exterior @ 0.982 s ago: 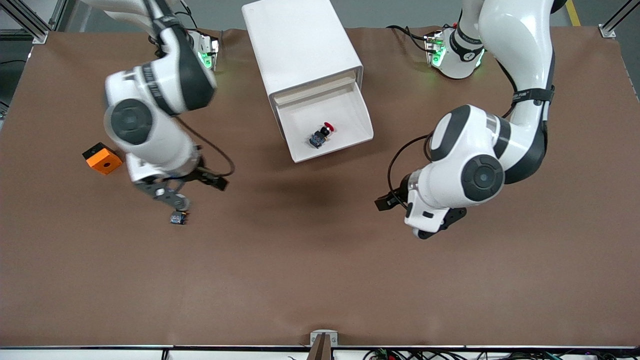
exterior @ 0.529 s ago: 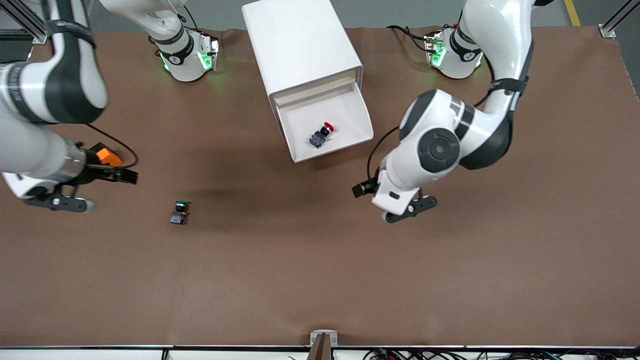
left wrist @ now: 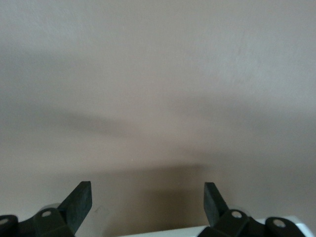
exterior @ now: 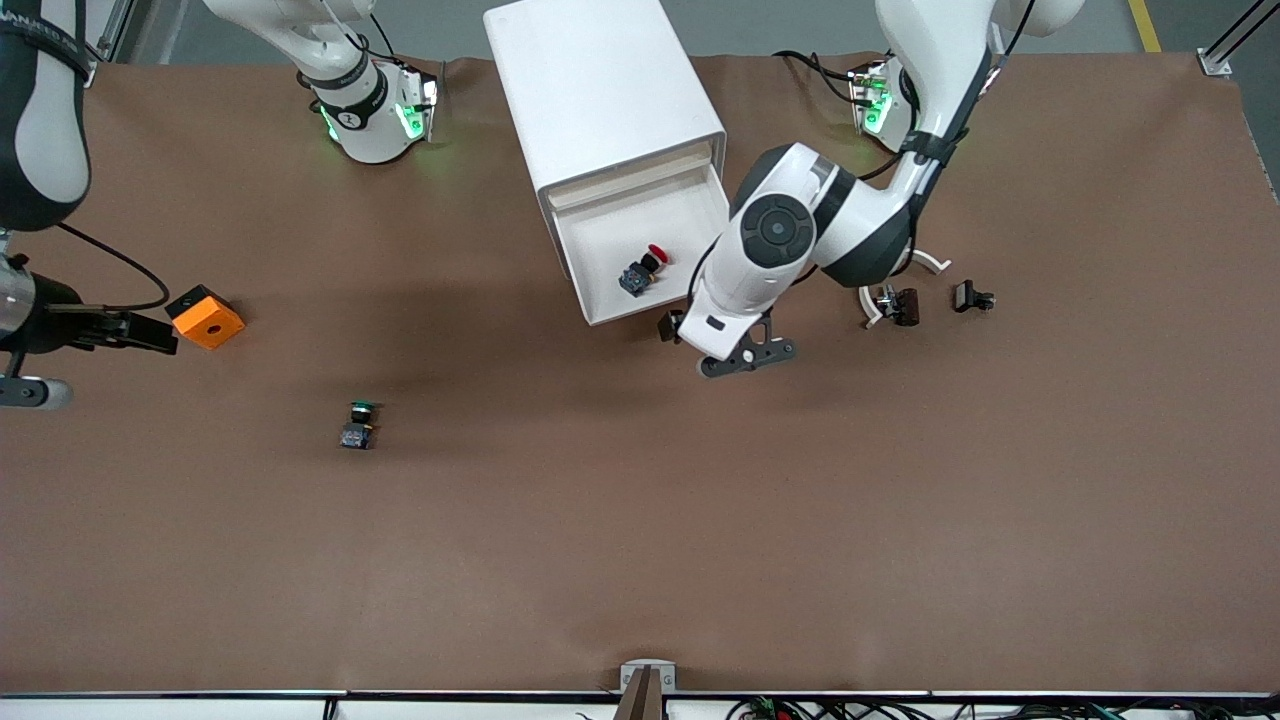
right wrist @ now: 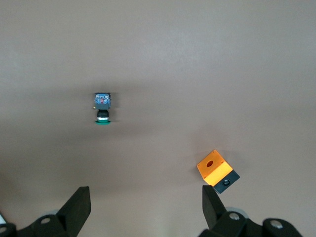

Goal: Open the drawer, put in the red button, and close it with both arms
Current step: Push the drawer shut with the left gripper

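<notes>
Red button lies in the open drawer; only closing remains. Left gripper, fingers released, hovers just beside it; right gripper, also released, waits over the desk.

I see a brown table cover that looks soft and dull, like cloth. The white cabinet looks like smooth plastic. The arms are shiny white with black bands. The orange block looks like smooth plastic too.
</notes>
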Controlling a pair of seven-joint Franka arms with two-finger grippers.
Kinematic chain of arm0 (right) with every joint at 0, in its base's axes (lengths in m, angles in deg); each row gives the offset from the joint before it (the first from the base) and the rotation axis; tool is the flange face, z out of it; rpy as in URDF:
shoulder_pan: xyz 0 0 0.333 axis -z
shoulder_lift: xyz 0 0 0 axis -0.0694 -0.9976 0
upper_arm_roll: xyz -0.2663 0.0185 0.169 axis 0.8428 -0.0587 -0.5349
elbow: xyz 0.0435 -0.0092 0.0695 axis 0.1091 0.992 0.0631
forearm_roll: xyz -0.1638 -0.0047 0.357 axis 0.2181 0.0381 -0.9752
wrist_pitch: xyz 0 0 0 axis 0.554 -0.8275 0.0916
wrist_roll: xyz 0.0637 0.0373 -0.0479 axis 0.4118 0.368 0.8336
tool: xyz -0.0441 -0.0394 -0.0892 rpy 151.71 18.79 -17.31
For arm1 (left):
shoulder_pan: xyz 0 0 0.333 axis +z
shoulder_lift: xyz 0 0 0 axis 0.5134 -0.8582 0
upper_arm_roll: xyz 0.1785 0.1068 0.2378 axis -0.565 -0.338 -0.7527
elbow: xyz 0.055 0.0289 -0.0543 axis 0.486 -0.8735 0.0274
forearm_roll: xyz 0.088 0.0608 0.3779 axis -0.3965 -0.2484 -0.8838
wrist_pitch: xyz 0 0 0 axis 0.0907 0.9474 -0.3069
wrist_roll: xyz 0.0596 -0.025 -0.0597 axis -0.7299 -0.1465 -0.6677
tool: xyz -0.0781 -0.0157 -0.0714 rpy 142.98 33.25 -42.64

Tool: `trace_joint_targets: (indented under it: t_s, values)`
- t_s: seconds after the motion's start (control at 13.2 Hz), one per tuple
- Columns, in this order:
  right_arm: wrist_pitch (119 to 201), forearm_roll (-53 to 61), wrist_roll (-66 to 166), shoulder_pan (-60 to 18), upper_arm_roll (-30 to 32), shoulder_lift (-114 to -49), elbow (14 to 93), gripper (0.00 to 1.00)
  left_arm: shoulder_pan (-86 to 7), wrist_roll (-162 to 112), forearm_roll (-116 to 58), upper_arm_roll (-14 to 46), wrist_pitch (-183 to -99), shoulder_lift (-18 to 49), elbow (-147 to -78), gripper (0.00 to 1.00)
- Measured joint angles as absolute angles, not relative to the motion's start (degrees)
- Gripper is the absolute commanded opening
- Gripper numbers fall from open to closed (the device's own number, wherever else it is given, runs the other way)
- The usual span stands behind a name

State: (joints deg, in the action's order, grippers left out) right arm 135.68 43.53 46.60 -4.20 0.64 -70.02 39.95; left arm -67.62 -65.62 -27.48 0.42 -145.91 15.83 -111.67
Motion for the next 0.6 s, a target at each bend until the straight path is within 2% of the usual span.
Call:
trace_joint_targets:
  t_s: [0.38, 0.6]
  values:
    - [135.08, 43.62, 46.57, -4.23, -0.06, -70.03, 36.74, 1.00, -70.71, -66.68, -27.48, 0.49, -153.07, 15.82, -117.51, 1.00]
    - [131.90, 42.50, 46.53, -3.74, 0.16, -69.80, 36.24, 1.00, -71.36, -68.08, -27.48, 0.51, -153.59, 15.82, -118.40, 1.00]
